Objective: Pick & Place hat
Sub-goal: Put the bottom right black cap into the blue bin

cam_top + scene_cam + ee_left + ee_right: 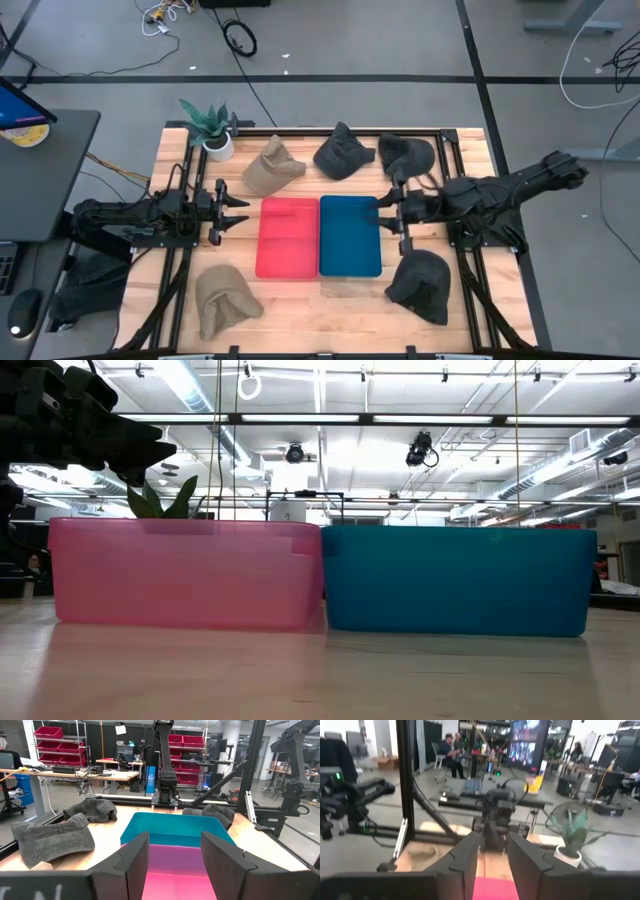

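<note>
Several hats lie flat on the wooden table: a tan one (272, 168), two dark ones (343, 152) (405, 155) along the far side, a tan one (222, 298) and a dark one (420, 283) on the near side. A red bin (288, 238) and a blue bin (350, 235) stand side by side in the middle. My left gripper (243, 213) hovers open just left of the red bin, pointing at it (175, 840). My right gripper (384, 212) is open at the blue bin's right edge, pointing left (493, 840). Neither holds anything.
A potted plant (212, 128) stands at the far left corner of the table. Black frame rails (460, 150) run along the table's sides. In the low view the two bins (185, 575) (455, 580) fill the middle, with the left arm (80, 420) above.
</note>
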`<state>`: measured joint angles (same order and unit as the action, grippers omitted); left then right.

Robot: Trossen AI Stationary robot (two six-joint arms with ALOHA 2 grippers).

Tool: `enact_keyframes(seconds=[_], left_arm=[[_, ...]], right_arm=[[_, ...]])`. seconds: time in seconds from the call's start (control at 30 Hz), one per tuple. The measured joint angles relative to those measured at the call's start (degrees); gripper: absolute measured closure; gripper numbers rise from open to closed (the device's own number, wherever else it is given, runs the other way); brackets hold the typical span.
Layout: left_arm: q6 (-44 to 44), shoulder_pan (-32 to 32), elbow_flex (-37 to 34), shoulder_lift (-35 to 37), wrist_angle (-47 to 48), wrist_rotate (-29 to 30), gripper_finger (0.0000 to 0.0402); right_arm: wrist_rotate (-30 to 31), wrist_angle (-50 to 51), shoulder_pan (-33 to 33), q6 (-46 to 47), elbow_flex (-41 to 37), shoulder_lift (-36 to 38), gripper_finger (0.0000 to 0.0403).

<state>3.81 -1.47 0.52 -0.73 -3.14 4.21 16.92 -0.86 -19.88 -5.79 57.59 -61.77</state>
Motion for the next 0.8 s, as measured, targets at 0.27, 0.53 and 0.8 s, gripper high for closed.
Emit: enact_keyframes(seconds=[0.27,0.53,0.8], left_arm=[[0.00,0.00,0.01,0.00,0.00,0.01,0.0218],[0.00,0.01,0.01,0.00,0.00,0.01,0.0218],[0.00,0.00,0.01,0.00,0.01,0.00,0.0218]], right_arm=[[0.01,-0.37,0.02,-0.14,-0.32,-6.75,0.0292],[2.81,-4.05,0.49,-5.66,-0.36,-10.99,0.0287],[5.65,-3.97,1.05,-3.48,-0.36,-10.99,0.0211]])
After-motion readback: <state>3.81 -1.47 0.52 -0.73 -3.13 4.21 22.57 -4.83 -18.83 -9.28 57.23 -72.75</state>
